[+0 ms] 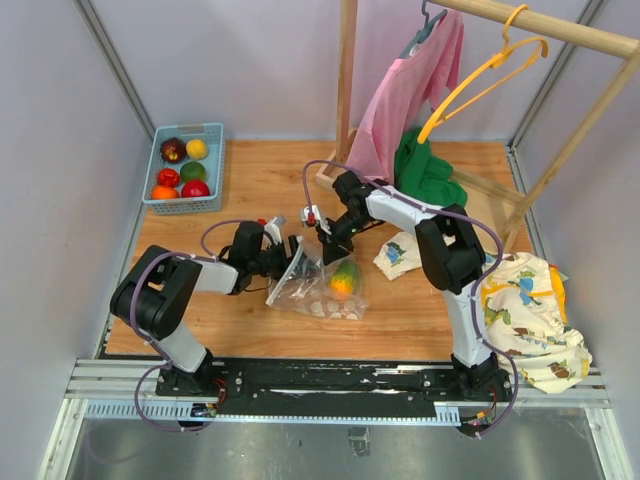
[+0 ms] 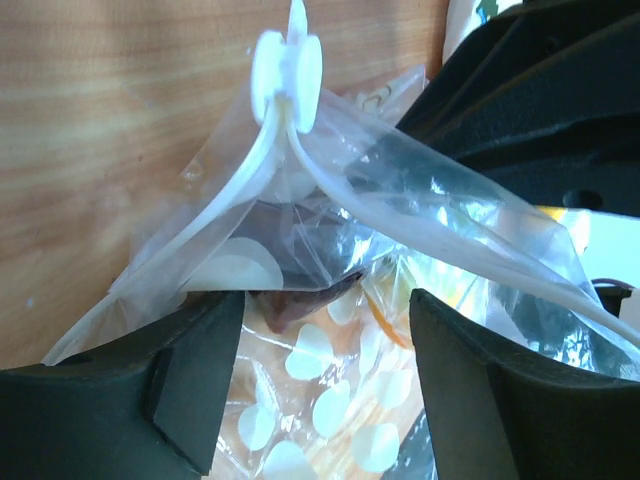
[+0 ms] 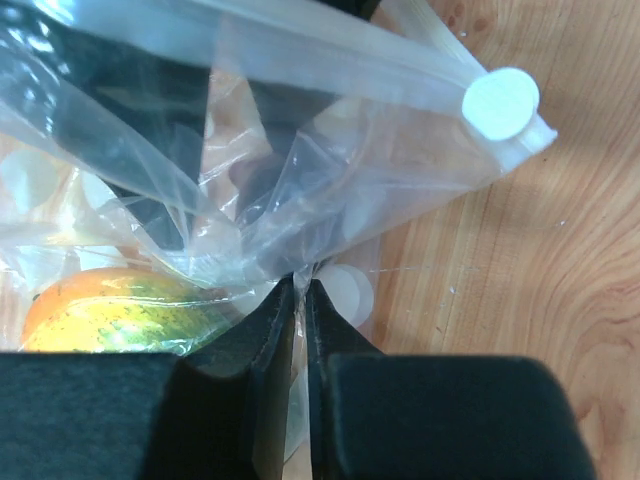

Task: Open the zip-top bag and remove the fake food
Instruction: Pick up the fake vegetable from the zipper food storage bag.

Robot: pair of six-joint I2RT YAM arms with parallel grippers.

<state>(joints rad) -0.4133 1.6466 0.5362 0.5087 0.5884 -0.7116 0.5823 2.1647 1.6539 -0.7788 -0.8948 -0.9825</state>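
The clear zip-top bag [image 1: 312, 296] lies mid-table between both arms, its white zip strip parted and the white slider [image 2: 288, 67] at one end. An orange-and-green piece of fake food [image 1: 344, 279] sits inside it, seen through the film in the right wrist view as well [image 3: 115, 308]. My left gripper [image 2: 325, 345] is open at the bag's left side, its two fingers [image 2: 190, 375] wide apart with dotted plastic between them. My right gripper [image 3: 300, 292] is shut on a fold of the bag's film just below the zip strip [image 3: 330, 55].
A blue basket [image 1: 184, 205] at the back left holds several plastic fruits. A wooden rack [image 1: 347, 90] at the back right carries a pink shirt [image 1: 405, 95], a green garment [image 1: 425, 172] and a yellow hanger [image 1: 480, 75]. Cartoon-print cloth [image 1: 525, 310] lies at the right edge.
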